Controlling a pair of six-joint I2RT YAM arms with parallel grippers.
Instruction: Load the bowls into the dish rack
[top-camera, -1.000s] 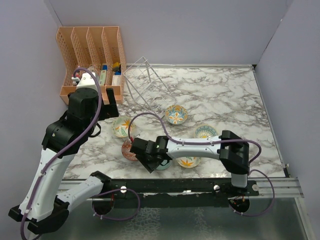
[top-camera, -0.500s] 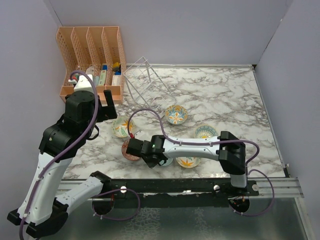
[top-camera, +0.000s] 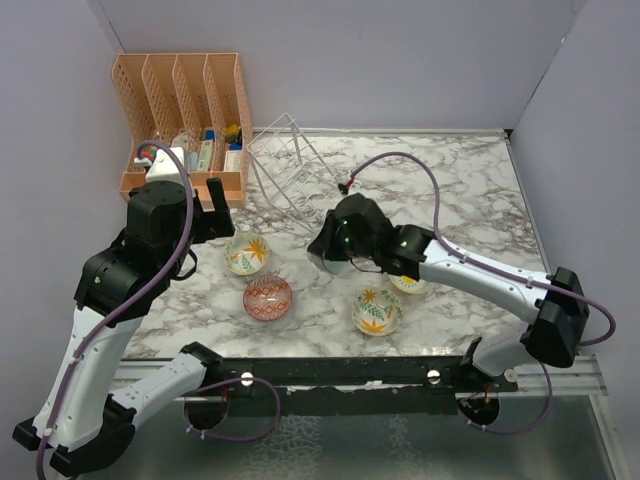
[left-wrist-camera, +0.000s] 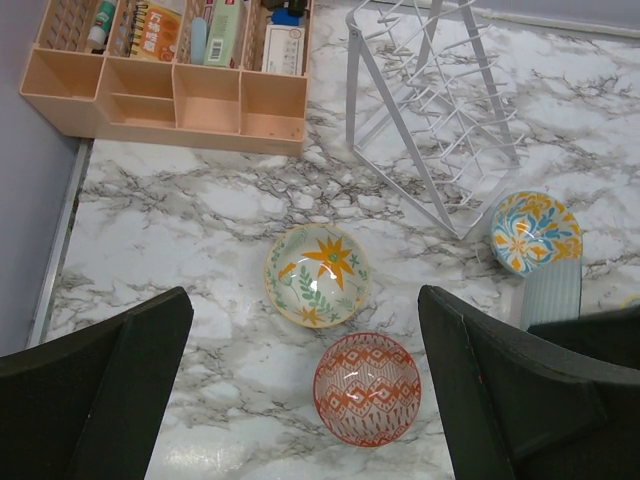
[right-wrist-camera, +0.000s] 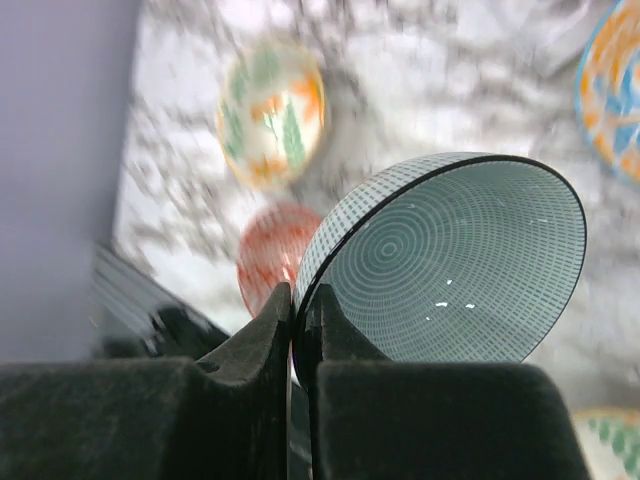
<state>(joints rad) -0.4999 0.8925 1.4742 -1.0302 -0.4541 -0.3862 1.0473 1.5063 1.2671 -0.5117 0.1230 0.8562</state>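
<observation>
My right gripper (top-camera: 335, 245) is shut on the rim of the plain teal bowl (right-wrist-camera: 450, 260) and holds it tilted above the table, in front of the white wire dish rack (top-camera: 290, 170). The teal bowl's ribbed side shows in the left wrist view (left-wrist-camera: 552, 295). A cream orange-flower bowl (top-camera: 246, 252), a red-patterned bowl (top-camera: 267, 297) and a cream leaf bowl (top-camera: 377, 310) sit on the table. Another bowl (top-camera: 410, 283) is partly hidden by the right arm. A blue-and-yellow bowl (left-wrist-camera: 535, 230) sits by the rack's corner. My left gripper (left-wrist-camera: 310, 400) is open, high above the left of the table.
An orange plastic slotted organizer (top-camera: 185, 110) with small items stands at the back left, next to the rack (left-wrist-camera: 430, 110). Grey walls close in the left, back and right sides. The right arm's cable loops over the table's middle.
My right arm has lifted the teal bowl from near the front edge and carried it back, toward the rack. The left arm has barely moved.
</observation>
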